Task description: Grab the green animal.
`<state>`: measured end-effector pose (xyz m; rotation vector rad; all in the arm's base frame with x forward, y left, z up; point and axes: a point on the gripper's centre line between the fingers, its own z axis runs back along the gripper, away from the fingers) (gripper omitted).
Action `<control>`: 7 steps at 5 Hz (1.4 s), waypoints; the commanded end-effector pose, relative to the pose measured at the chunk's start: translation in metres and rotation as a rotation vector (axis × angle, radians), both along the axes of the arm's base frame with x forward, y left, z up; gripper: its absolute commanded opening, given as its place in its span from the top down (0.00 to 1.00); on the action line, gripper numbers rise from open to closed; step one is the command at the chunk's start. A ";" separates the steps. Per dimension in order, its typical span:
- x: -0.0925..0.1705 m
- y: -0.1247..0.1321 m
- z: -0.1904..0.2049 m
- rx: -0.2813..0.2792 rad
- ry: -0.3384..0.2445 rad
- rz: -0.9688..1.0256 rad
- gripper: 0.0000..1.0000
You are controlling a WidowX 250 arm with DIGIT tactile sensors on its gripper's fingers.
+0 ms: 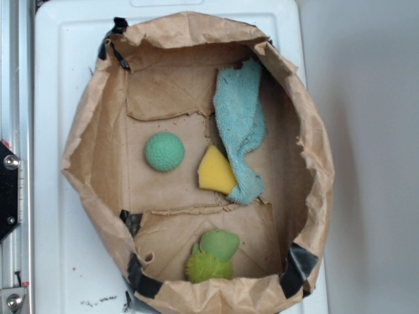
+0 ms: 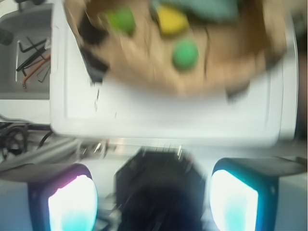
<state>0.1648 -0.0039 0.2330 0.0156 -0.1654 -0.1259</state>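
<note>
The green animal (image 1: 211,256) lies at the front of the brown paper bag (image 1: 98,163): a fuzzy lime tuft joined to a paler smooth lump. In the blurred wrist view it shows as a lime blob (image 2: 120,20) at the top, far from the gripper. The gripper (image 2: 154,195) is out of the exterior view. In the wrist view its two glowing fingers (image 2: 72,202) stand wide apart with nothing between them, outside the bag and beyond the white board's edge.
In the bag lie a teal dimpled ball (image 1: 164,152), a yellow wedge sponge (image 1: 215,171) and a light-blue cloth (image 1: 241,124). The bag sits on a white board (image 1: 59,65). A metal rail (image 1: 13,131) runs along the left. Hex keys (image 2: 31,62) lie in a tray.
</note>
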 end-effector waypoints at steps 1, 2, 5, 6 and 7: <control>0.039 0.025 0.007 0.111 -0.111 -0.180 0.00; 0.073 0.045 -0.004 0.134 -0.083 -0.409 0.00; 0.140 0.039 -0.065 0.200 0.009 -0.929 0.00; 0.115 0.004 -0.079 0.141 -0.016 -1.090 0.00; 0.098 -0.020 -0.088 0.136 -0.046 -1.239 0.00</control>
